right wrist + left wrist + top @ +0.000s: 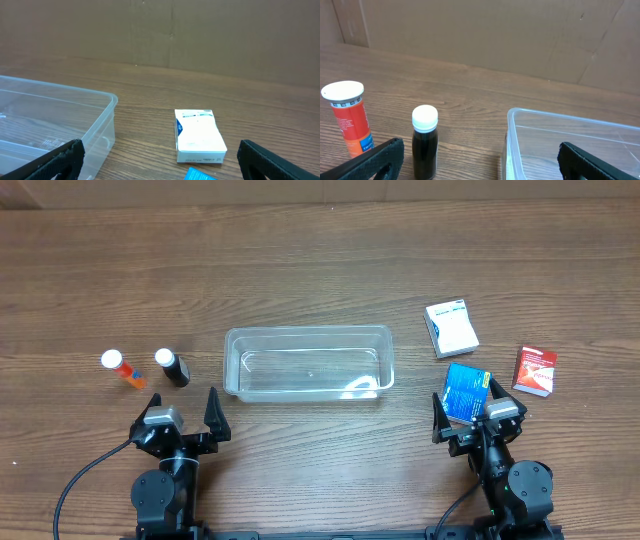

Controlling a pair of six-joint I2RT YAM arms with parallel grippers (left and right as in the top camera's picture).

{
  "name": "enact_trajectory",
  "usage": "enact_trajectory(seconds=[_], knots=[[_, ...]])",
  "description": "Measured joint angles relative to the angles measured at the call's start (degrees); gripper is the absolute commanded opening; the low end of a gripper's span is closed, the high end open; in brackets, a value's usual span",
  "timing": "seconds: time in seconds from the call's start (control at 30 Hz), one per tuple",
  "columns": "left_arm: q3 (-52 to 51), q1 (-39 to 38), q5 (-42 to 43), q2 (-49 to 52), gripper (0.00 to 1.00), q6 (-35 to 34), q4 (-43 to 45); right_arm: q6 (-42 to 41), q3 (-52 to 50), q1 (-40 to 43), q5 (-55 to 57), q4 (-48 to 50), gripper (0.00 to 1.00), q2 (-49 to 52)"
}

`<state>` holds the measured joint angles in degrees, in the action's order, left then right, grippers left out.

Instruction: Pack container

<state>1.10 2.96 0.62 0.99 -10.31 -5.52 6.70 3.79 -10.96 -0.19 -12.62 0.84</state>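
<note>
The clear container (309, 363) sits empty at the table's middle; its left end shows in the left wrist view (570, 135) and its right end in the right wrist view (55, 115). An orange bottle (125, 368) (350, 117) and a dark bottle (171, 367) (424, 141), both white-capped, stand left of it. A white box (451, 327) (199, 136), a blue box (466, 391) (200, 175) and a red box (535, 370) lie at the right. My left gripper (185, 420) (477, 165) is open and empty near the dark bottle. My right gripper (470, 420) (160, 162) is open and empty at the near side of the blue box.
A brown cardboard wall (485, 35) stands along the far side of the wooden table (320, 270). Both arm bases and their cables sit at the front edge.
</note>
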Motion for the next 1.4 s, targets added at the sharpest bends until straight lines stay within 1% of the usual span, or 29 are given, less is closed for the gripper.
enact_trajectory(seconds=[0.3, 0.37, 0.43, 0.57, 0.63, 0.67, 0.73, 0.77, 0.87, 0.93, 1.07, 1.27, 1.3, 1.4], knots=[[0.3, 0.0, 0.4, 0.0, 1.00, 0.2, -0.5, 0.0, 0.0, 0.0, 0.0, 0.0, 1.00, 0.0], [3.2, 0.0, 0.6, 0.4, 1.00, 0.7, -4.0, 0.0, 0.0, 0.0, 0.0, 0.0, 1.00, 0.0], [10.5, 0.0, 0.7, 3.4, 1.00, 1.4, -7.3, -0.1, 0.0, 0.0, 0.2, 0.0, 1.00, 0.0], [26.4, 0.0, -0.2, 17.4, 1.00, 1.6, -16.4, 0.0, -0.1, 0.0, 1.3, -0.1, 1.00, 0.0], [36.0, 0.0, -1.2, 28.0, 1.00, 1.6, -23.7, 0.0, -0.1, 0.0, 1.9, 0.0, 1.00, 0.2], [39.8, 0.0, -1.7, 32.3, 1.00, 1.6, -25.9, 0.0, -0.1, 0.0, 1.9, 0.0, 1.00, 0.5], [51.9, 0.0, -3.4, 44.5, 1.00, 1.6, -33.4, 0.0, -0.1, 0.0, 2.1, 0.0, 1.00, 2.6], [57.7, 0.0, -4.0, 49.7, 1.00, 1.6, -40.3, 0.0, -0.1, 0.0, 2.1, 0.1, 1.00, 3.8], [72.1, 0.0, -4.5, 62.9, 1.00, 1.8, -53.6, 0.0, -0.1, 0.0, 3.2, 0.0, 1.00, 5.7], [77.0, 0.0, -4.5, 68.8, 1.00, 1.7, -58.8, 0.0, -0.2, 0.0, 3.7, 0.0, 1.00, 5.8], [78.1, 0.0, -4.5, 75.1, 1.00, 1.2, -59.0, -0.5, -0.2, 0.0, 3.8, 0.0, 1.00, 6.0], [78.1, 0.0, -5.7, 82.6, 1.00, 0.6, -56.5, -0.5, -0.2, 0.0, 4.0, 0.0, 1.00, 6.2], [78.1, 0.1, -6.1, 85.3, 1.00, 0.1, -55.7, -0.5, -0.2, 0.0, 4.4, 0.0, 1.00, 6.2], [78.1, 2.6, -6.1, 89.1, 1.00, -1.6, -55.3, -0.5, -0.2, 0.0, 5.0, 0.0, 1.00, 6.3]])
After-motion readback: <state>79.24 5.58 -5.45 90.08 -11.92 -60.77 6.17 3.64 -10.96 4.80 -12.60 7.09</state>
